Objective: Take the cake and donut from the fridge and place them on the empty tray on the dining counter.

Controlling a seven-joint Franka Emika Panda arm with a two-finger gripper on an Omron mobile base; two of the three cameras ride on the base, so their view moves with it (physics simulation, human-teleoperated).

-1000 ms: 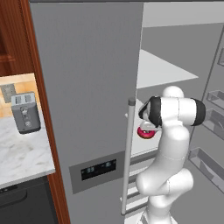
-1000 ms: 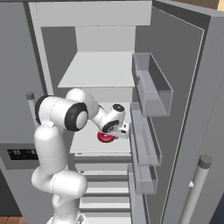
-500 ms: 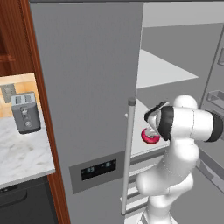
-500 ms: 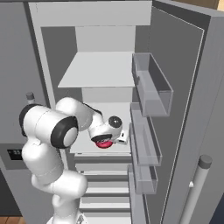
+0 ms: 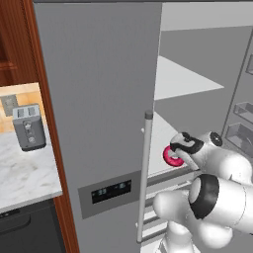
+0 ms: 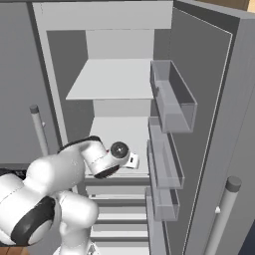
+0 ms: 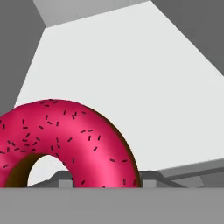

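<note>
The fridge (image 5: 99, 99) stands with its right door swung open, white shelves (image 6: 119, 79) showing inside. My gripper (image 5: 174, 154) hangs at the front edge of the middle shelf (image 6: 122, 132), shut on the donut (image 5: 170, 158). The donut's pink-red sprinkled ring (image 7: 78, 140) stands close in the hand view, gripped at its lower rim, with the bare white shelf stretching behind it. From the right base view my hand (image 6: 112, 158) hides the donut. The cake, the empty tray and the dining counter are out of view.
The shut left door carries a long bar handle (image 5: 146, 173) and a dark dispenser panel (image 5: 111, 190), close to my hand. Clear bins (image 6: 172, 99) line the open right door. A toaster (image 5: 29, 127) sits on the marble worktop (image 5: 24, 173) at left.
My hand has drawn back toward the shelf's front edge with the donut still in it. The elbow has swung lower and nearer to the cameras.
</note>
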